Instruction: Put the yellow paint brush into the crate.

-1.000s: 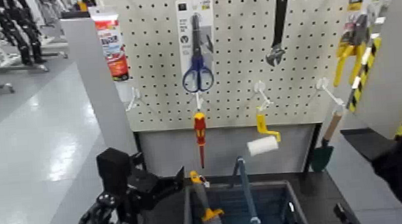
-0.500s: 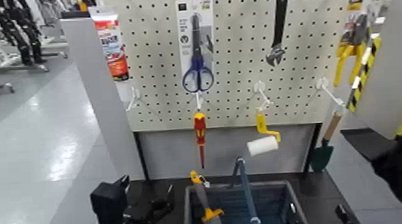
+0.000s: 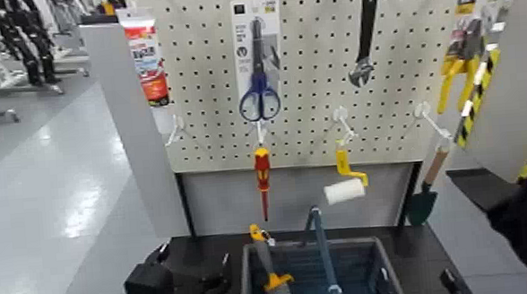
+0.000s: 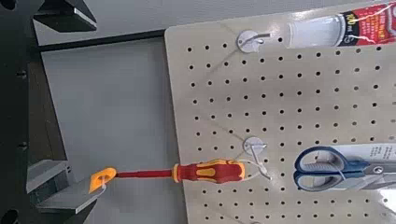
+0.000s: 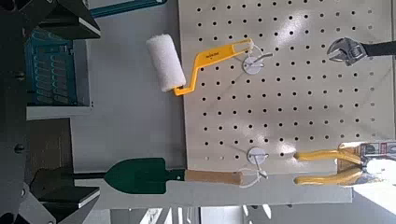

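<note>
Leaning in the crate (image 3: 355, 241), the yellow paint brush (image 3: 278, 281) pokes over its edge. If the open left tool (image 3: 195, 254) bumps it, it might flop out. I see the crate's blue handle (image 3: 324, 252) in the way. The right tool (image 3: 416, 274), open too, is nearby.

A flat yellow-handled paint brush (image 3: 278, 281) is leaning inside the rectangular blue-grey plastic crate (image 3: 387, 260), at its left; behind, a slim red-and-yellow screwdriver (image 3: 262, 164) is hanging before the flat cream pegboard (image 3: 316, 82).
</note>
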Robot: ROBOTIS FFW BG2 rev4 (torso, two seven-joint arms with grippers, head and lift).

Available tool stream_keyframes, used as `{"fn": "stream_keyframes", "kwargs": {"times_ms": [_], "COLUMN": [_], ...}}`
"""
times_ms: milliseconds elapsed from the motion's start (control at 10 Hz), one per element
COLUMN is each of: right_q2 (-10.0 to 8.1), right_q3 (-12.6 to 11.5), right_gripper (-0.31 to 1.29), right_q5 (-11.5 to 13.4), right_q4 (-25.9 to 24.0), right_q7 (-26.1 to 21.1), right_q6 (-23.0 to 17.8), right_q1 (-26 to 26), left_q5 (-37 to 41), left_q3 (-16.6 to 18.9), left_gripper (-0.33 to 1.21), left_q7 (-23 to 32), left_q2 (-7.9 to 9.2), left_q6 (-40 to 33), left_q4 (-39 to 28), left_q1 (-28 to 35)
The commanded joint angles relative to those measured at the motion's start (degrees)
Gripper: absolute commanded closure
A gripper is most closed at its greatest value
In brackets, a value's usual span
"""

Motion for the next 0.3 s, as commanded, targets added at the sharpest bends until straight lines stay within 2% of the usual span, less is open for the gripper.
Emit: {"fn": "stream_keyframes", "kwargs": {"times_ms": [100,300], "right_q2": [0.05,0.76], "right_q3": [0.0,-1.1], "right_gripper": [0.12,0.12], "right_q5": [0.1,0.9], "right_q4": [-0.1,-0.5], "right_q7": [0.2,2.7], "right_q6": [0.0,0.8], "right_q1": [0.1,0.0], "left_q5": [-0.3,-0.3], "left_q3": [-0.2,-0.2], "left_gripper": [0.03,0.03], "left_q7": [1.8,1.9], "left_q2": [0.32,0.32], "left_q6": [-1.3,-1.4], "left_q4": [-0.2,-0.3], "left_q1": [0.9,1.1]}}
